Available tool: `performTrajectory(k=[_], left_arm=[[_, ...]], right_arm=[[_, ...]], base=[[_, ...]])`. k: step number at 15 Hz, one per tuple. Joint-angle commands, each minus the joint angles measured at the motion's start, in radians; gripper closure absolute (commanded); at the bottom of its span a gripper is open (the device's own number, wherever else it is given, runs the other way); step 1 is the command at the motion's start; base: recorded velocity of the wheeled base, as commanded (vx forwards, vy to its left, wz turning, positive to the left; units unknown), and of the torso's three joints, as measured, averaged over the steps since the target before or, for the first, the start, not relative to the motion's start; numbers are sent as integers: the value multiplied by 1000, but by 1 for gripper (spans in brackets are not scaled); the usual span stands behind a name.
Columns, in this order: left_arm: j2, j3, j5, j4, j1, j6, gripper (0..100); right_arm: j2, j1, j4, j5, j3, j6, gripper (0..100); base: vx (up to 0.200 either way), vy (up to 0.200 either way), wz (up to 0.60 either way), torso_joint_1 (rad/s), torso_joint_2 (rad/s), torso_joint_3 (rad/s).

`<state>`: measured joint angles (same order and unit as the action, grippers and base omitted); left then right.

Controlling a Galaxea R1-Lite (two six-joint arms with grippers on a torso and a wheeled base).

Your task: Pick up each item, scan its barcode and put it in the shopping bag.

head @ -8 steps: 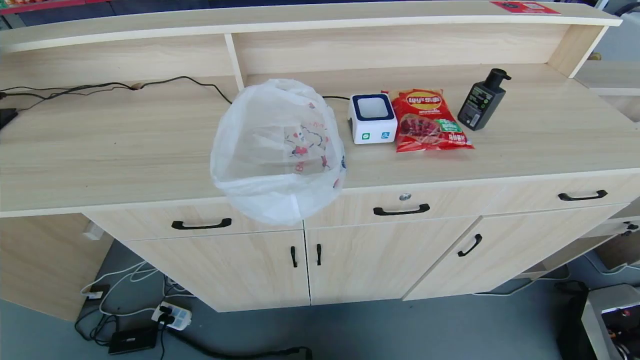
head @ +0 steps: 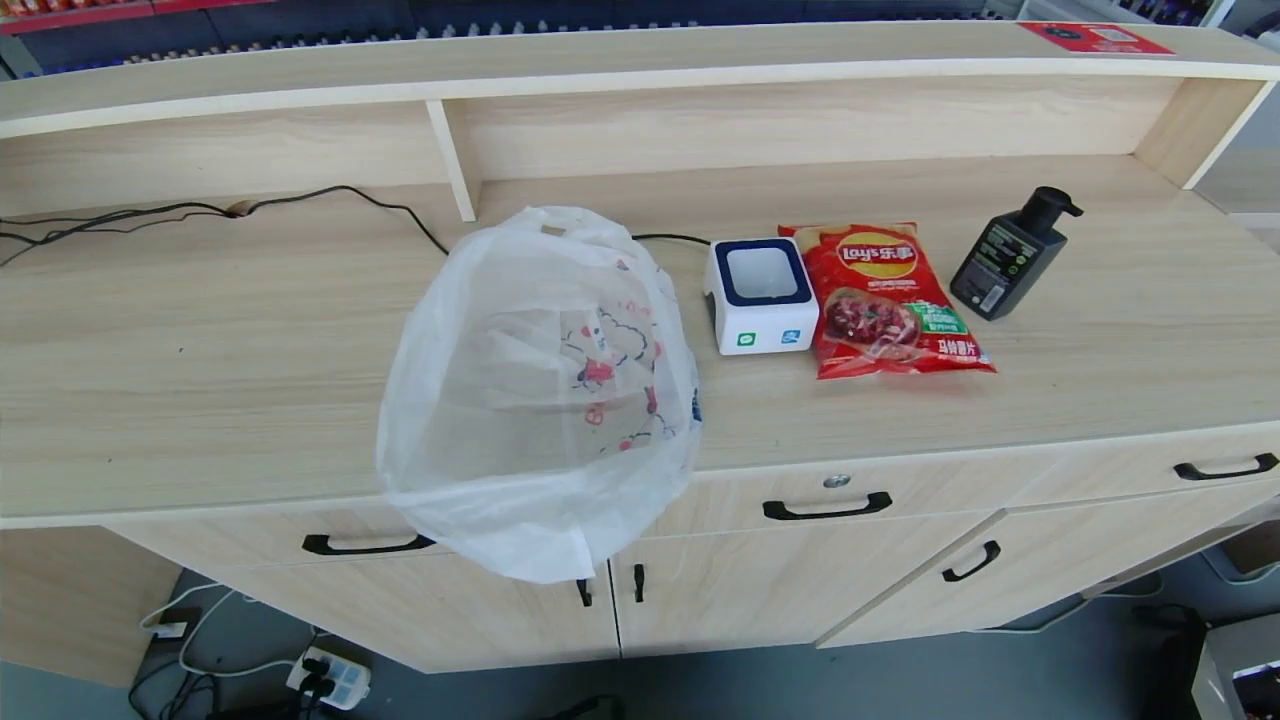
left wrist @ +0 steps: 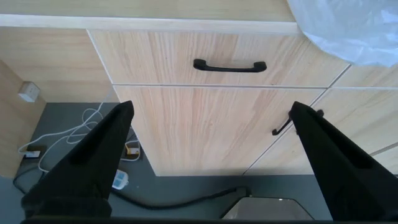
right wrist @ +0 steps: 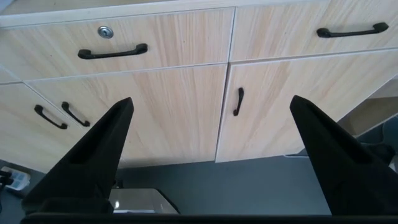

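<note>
Shopping bag [left wrist: 348, 28] corner hangs just above my left hand [left wrist: 211, 109], which sits low before the cupboard fronts, fingers spread wide, nothing in them. Right hand [right wrist: 211, 102], same story: down by the drawer lock [right wrist: 104, 31], fingers wide apart, empty. The head camera has just shifted. The whole picture has slid down and drawn in, so that's my view closing on the worktop [head: 200, 350], not the goods moving. Up top, the bag gapes open at the front edge, its belly spilling over the lip. Just beside it, towards my right, is the white barcode scanner [head: 760, 295], window up. Right against that lies the red crisp packet [head: 890, 300], flat. Farther right and a little back, apart from the packet, the dark pump bottle [head: 1012, 255] stands upright. A black cable [head: 300, 195] trails along the back. Nothing looks bagged yet. I reckon the crisp packet is my first pick, with the right hand.
</note>
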<state>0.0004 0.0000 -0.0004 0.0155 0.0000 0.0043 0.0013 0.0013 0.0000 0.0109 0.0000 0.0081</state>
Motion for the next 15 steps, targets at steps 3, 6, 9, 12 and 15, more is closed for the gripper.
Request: performTrajectory(k=[3, 6, 9, 12, 15], left_arm=[[0, 0, 0, 0, 0, 0, 0], [0, 0, 0, 1, 0, -1, 0], [0, 0, 0, 4, 0, -1, 0], [0, 0, -1, 4, 0, 3, 0], [0, 0, 0, 6, 0, 2, 0]], right_arm=[[0, 0, 0, 0, 0, 1, 0], [0, 0, 0, -2, 0, -19, 0], [140, 8, 17, -167, -175, -122, 0], [750, 22, -17, -195, -653, -126, 0], [1114, 269, -137, -134, -894, -3, 0]], base=[[0, 0, 0, 0, 0, 0], [0, 0, 0, 0, 0, 0], [0, 0, 0, 0, 0, 0], [0, 0, 0, 0, 0, 0], [0, 0, 0, 0, 0, 0]])
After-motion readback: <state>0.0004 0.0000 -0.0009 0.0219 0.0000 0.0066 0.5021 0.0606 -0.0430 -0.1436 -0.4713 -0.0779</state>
